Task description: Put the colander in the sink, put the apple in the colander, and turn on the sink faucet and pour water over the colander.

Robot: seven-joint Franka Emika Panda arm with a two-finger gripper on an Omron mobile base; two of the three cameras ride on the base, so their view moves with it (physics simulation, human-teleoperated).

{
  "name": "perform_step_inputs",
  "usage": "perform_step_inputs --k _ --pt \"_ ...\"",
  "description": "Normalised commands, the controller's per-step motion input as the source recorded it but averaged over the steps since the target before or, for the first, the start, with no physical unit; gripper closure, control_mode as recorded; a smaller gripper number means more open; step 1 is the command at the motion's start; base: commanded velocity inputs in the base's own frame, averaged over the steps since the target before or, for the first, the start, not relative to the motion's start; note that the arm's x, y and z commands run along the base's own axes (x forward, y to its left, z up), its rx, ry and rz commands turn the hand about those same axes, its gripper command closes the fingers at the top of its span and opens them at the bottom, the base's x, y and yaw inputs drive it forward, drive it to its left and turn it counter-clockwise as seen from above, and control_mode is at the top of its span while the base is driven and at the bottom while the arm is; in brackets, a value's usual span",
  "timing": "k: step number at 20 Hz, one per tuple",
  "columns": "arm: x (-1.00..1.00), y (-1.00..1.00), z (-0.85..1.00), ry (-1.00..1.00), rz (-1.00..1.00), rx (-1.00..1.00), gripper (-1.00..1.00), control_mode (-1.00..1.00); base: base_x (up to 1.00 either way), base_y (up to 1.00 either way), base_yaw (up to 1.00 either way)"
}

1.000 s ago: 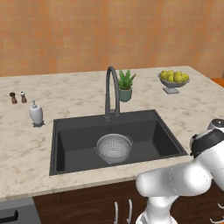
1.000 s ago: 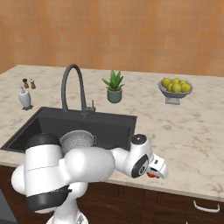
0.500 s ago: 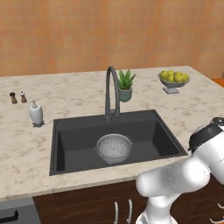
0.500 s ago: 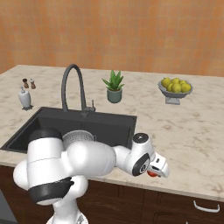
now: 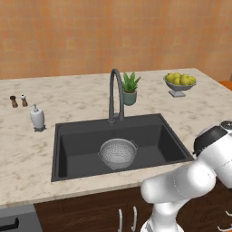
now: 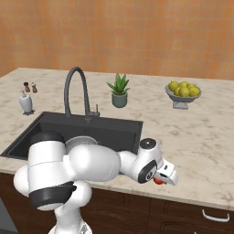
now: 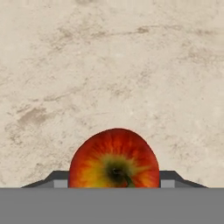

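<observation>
The red apple (image 7: 114,159) lies on the marble counter to the right of the sink, near the counter's front edge. My gripper (image 7: 114,179) is down over it, and the dark fingertips (image 7: 59,178) press against its two sides. From the right base view, the apple (image 6: 157,180) peeks out red under the gripper (image 6: 162,178). The silver colander (image 5: 118,153) stands upright in the dark sink (image 5: 77,149), below the gooseneck sink faucet (image 5: 114,90). My arm partly hides the colander (image 6: 84,141) in the right base view. No water runs.
A footed bowl of yellow-green fruit (image 5: 180,82) stands at the back right. A potted plant (image 5: 130,88) sits behind the sink. A white soap dispenser (image 5: 37,118) and two small shakers (image 5: 18,100) are on the left counter.
The fingers have closed in on the apple's sides. The arm has stayed almost in place at the counter's front right.
</observation>
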Motion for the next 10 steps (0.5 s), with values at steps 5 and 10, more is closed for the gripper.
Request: perform_step_inputs --k 5,10 --pt "0.0 0.27 0.59 -0.08 0.08 0.19 1.0 -1.0 0.0 0.0 0.0" --pt "0.36 0.77 0.9 -0.14 0.18 0.27 1.0 -1.0 0.0 0.0 0.0"
